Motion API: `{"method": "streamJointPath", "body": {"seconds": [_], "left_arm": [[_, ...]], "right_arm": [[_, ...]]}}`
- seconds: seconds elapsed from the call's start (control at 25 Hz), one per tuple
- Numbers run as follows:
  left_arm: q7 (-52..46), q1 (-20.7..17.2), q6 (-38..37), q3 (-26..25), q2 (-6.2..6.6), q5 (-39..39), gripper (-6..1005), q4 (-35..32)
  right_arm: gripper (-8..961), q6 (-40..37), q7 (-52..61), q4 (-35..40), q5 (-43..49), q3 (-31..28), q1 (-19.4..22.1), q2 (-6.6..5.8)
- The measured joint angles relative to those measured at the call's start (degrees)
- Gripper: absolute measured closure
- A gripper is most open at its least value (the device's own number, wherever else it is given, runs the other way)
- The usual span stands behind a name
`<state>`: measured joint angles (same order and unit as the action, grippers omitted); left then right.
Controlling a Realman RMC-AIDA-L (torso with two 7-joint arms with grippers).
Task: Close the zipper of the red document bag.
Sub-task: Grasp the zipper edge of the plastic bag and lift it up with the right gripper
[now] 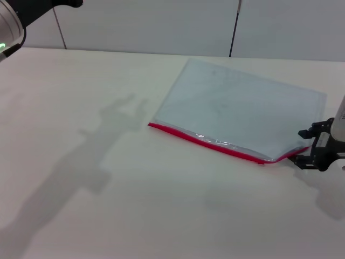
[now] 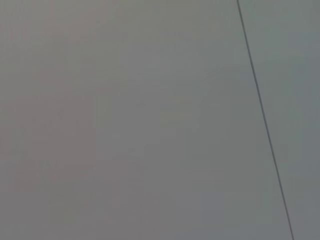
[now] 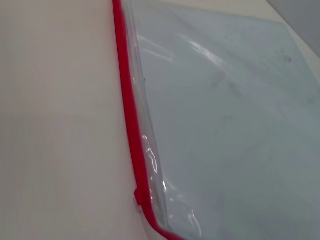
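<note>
Head view, bag: The red document bag (image 1: 242, 108) is seen lying flat on the table (image 1: 108, 205), over on the robot's right side.
Head view, zipper: The zipper (image 1: 215, 143) is seen along the bag's near long edge. Its long line runs from the middle of the table out to the right.
Head view, right gripper: The right gripper (image 1: 302, 154) is seen low by the table, right at the zipper's right end. The jaws look open at that corner of the bag, which is lifted a little.
Head view, left arm: It is held up high at the far left, well apart from the bag. The right arm is much nearer.
Left wrist view: Only a plain wall (image 2: 125, 125) is seen. The left jaws are not shown.
Right wrist view: The zipper (image 3: 131, 120) is seen running straight away. A small red bump (image 3: 140, 195), maybe the slider, is seen close by. The right jaws are not shown here.
</note>
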<state>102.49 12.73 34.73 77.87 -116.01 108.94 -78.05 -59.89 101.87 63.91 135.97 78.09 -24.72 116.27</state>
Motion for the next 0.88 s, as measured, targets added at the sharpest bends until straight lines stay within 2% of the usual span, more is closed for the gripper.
{"method": "streamJointPath", "body": {"seconds": [0.4, 0.68, 0.88], "left_arm": [[0.00, -0.04, 1.17, -0.49, 0.00, -0.05, 644, -0.01], [0.00, -0.17, 1.21, -0.49, 0.00, -0.05, 637, -0.03], [0.00, -0.25, 1.22, -0.53, 0.00, -0.05, 632, -0.28]], "right_arm": [[461, -0.04, 0.31, -7.00, 1.88, 0.70, -4.57, -0.08], [478, -0.32, 0.36, -7.07, 1.75, 0.40, -4.91, -0.06], [698, -0.13, 1.18, -5.38, 1.47, -0.11, -4.46, 0.03]]}}
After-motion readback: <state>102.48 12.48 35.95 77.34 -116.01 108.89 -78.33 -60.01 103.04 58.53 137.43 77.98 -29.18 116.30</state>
